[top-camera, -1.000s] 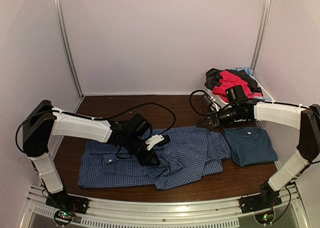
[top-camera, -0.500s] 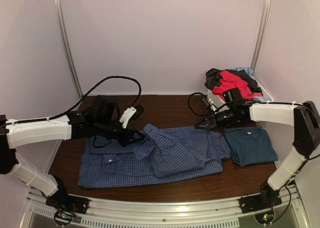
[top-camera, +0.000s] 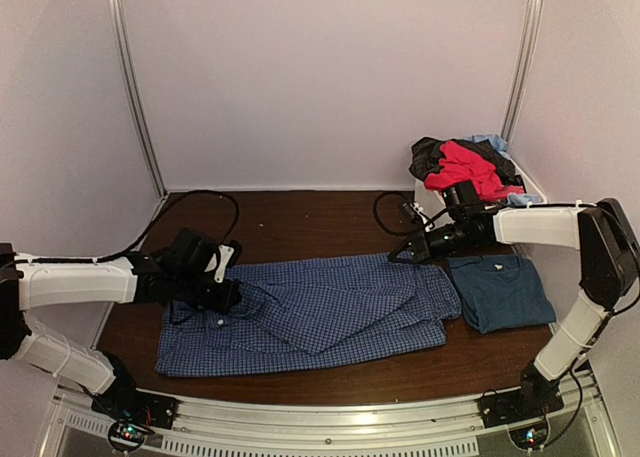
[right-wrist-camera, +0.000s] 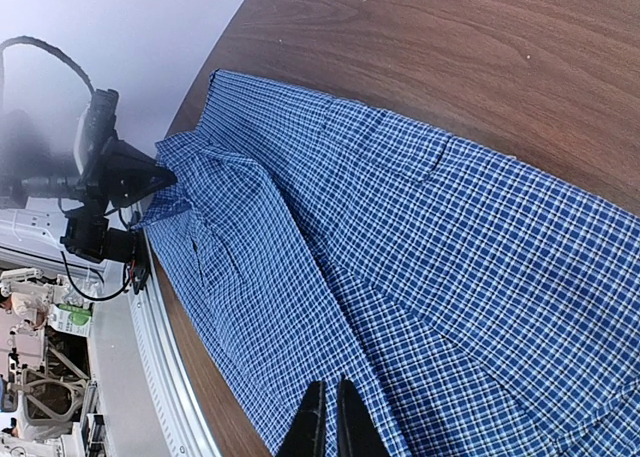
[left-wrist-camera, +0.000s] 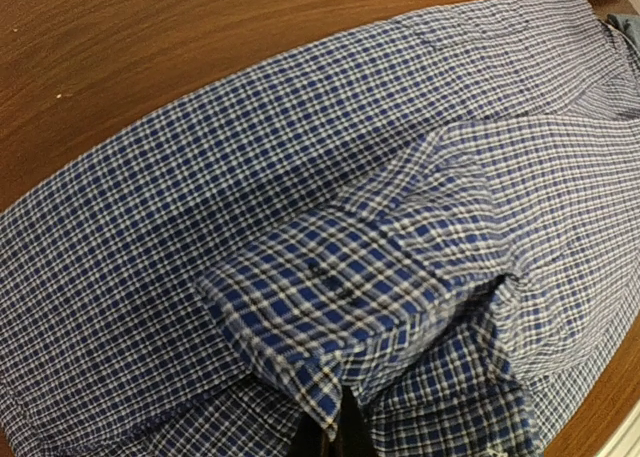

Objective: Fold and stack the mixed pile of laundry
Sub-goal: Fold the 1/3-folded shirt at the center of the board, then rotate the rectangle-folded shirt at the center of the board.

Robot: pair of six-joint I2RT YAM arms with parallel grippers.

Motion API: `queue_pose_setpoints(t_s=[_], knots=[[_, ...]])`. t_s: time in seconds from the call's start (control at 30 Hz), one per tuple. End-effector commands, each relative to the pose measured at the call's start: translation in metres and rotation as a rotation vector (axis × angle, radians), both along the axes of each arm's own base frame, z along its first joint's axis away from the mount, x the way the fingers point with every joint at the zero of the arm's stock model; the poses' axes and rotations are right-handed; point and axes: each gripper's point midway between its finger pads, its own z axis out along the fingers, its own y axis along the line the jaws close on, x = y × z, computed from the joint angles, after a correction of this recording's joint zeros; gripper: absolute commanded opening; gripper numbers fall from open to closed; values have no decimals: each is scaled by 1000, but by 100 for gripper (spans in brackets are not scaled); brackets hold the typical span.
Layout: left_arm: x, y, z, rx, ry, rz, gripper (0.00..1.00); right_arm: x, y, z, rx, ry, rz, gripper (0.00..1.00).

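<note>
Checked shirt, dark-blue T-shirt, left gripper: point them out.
checked shirt (top-camera: 330, 315): top external view, middle of the spread body.
dark-blue T-shirt (top-camera: 498, 290): top external view, centre of the folded square.
left gripper (top-camera: 231, 295): top external view, fingertips shut on the shirt's cuff.

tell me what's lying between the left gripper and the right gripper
The checked shirt, spread on the table, spans the stretch between the left gripper and the right gripper, only the left one shut on it. The top view shows it.
</note>
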Motion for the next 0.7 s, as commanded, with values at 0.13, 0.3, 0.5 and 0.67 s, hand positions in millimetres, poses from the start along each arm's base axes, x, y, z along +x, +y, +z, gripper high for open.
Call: queue_pose_setpoints(t_s=[0.13,0.3,0.5,0.67], knots=[[20,34,21,68,-121,177,0,8,-1,1,-7,-19,-10,5],[17,53,8,157,-63,239,37,4,-3,-3,-36,-4,-18,3],[33,45,63,102,-197,214,72,-12,-4,-7,-145,-11,-52,3],[47,-15,64,-1,-140,11,70,-33,6,-20,-202,7,-70,4]])
